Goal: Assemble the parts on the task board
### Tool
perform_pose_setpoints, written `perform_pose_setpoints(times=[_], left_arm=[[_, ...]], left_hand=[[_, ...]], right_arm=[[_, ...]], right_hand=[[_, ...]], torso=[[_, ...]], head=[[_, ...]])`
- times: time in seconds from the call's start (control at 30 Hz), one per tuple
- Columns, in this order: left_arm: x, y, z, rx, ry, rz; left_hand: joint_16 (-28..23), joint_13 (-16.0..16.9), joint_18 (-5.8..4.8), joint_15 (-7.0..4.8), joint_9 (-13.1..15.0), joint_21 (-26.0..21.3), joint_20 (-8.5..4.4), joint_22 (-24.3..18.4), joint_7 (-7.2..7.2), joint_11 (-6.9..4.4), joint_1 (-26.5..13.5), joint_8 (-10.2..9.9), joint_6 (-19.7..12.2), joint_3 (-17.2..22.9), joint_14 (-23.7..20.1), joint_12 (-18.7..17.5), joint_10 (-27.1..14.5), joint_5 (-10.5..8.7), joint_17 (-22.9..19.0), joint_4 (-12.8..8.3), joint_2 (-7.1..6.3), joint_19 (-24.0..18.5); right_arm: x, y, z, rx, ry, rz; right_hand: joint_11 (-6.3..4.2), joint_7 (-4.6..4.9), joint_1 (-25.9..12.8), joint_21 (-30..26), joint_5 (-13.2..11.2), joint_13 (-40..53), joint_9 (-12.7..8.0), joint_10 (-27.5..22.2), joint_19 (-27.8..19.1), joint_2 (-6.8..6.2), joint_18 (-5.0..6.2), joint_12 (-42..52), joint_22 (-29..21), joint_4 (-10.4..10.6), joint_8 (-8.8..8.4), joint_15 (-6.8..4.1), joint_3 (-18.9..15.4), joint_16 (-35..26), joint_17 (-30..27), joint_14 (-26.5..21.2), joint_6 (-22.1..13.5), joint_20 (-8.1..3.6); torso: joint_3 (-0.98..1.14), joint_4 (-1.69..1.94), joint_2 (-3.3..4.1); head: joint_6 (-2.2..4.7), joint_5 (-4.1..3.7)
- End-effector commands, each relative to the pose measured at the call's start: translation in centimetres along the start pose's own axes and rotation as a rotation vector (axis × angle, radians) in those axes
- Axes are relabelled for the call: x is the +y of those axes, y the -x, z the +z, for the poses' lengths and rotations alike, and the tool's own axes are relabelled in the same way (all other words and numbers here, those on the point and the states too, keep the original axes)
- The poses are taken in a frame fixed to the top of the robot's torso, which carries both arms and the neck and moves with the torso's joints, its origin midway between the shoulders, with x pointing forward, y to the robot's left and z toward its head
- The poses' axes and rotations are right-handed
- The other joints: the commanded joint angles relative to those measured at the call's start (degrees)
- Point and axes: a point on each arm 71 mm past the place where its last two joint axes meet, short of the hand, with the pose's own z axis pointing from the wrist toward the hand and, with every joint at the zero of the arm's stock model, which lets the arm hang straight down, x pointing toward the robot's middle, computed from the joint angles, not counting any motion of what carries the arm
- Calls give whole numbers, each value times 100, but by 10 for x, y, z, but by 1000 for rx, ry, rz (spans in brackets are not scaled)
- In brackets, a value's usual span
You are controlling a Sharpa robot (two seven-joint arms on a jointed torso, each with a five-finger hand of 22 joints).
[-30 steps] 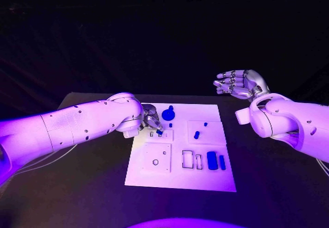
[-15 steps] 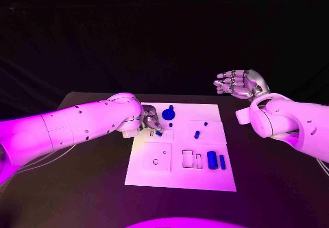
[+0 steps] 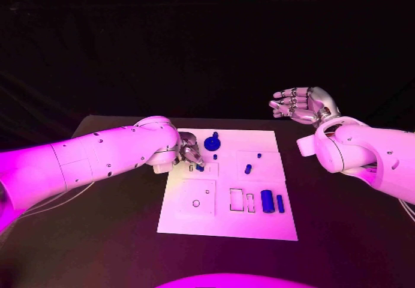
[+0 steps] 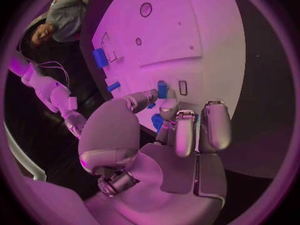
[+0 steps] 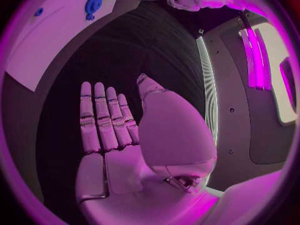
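Left hand (image 3: 189,150) pinches small blue part (image 4: 162,89) over board (image 3: 259,231) | right hand (image 3: 301,105) open, holding nothing, beyond board's far corner | grip contact partly hidden by fingers (image 4: 177,130)

White task board (image 3: 226,222) mid-table, small blue parts (image 3: 267,201) scattered on it

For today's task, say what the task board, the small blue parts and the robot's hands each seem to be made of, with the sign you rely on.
Task board: probably matt white plastic; flat, with crisp cut-out slots.
Blue parts: likely moulded plastic; uniform colour, soft sheen.
Left hand and right hand: silver, metal or metallic-coated; glossy highlights on the segments. The pictures leave that open.
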Motion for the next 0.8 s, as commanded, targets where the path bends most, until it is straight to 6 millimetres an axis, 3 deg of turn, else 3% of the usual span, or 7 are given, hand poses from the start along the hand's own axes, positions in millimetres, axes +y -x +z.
perform_pose_setpoints(times=[0.03, 0.13, 0.2, 0.33, 0.8], left_arm=[[0, -4, 1, 16, 3, 9], [0, -4, 1, 24, 3, 13], [0, -5, 1, 28, 3, 15], [0, -5, 1, 32, 3, 16], [-2, -4, 3, 27, 2, 5]], left_hand=[[80, 39, -114, -68, 789, 121, -25, 112, -240, -132, 20, 513, 516, 733, 597, 53, 451, 415, 1584, -122, 166, 116], [80, 47, -122, -84, 809, 133, -41, 149, -267, -154, -23, 515, 578, 687, 597, 60, 500, 419, 1584, -99, 184, 143], [80, 321, -128, -98, 832, 142, -54, 174, -291, -173, -48, 529, 644, 653, 597, 219, 636, 424, 1584, -90, 193, 162], [80, 401, -135, -117, 862, 155, -71, 209, -319, -196, -92, 544, 718, 600, 597, 265, 689, 424, 1584, -66, 199, 188], [80, 476, -145, -154, 931, 165, -111, 248, -368, -236, -231, 529, 827, 396, 597, 295, 746, 350, 1584, 83, 259, 220]], right_arm=[[0, 0, 0, 3, 3, 0], [0, 0, 0, 3, 3, 0], [0, 0, 0, 3, 3, 0], [0, 0, 0, 3, 3, 0], [-1, -1, 0, 4, 2, 0]], right_hand=[[-12, 341, 27, -38, 35, -49, -40, 87, -144, 105, 79, -55, -32, -30, -90, 30, -114, -63, -54, -24, 50, 10], [-12, 341, 27, -38, 35, -49, -40, 87, -144, 105, 79, -55, -32, -30, -90, 30, -114, -63, -54, -24, 50, 10], [-12, 341, 27, -38, 35, -49, -40, 87, -144, 105, 79, -55, -32, -30, -90, 30, -114, -63, -54, -24, 50, 10], [-12, 341, 27, -38, 35, -49, -40, 87, -144, 105, 79, -55, -32, -30, -90, 30, -114, -63, -54, -24, 50, 10], [-10, 343, 23, -37, 36, -52, -44, 91, -145, 107, 79, -63, -50, -31, -98, 32, -118, -69, -66, -20, 55, 12]], torso=[[2, -3, 0], [4, -3, 0], [4, -2, 1], [2, 0, -1], [5, -7, 7]], head=[[-13, 2], [-18, -1], [-19, -1], [-23, -1], [-32, -6]])
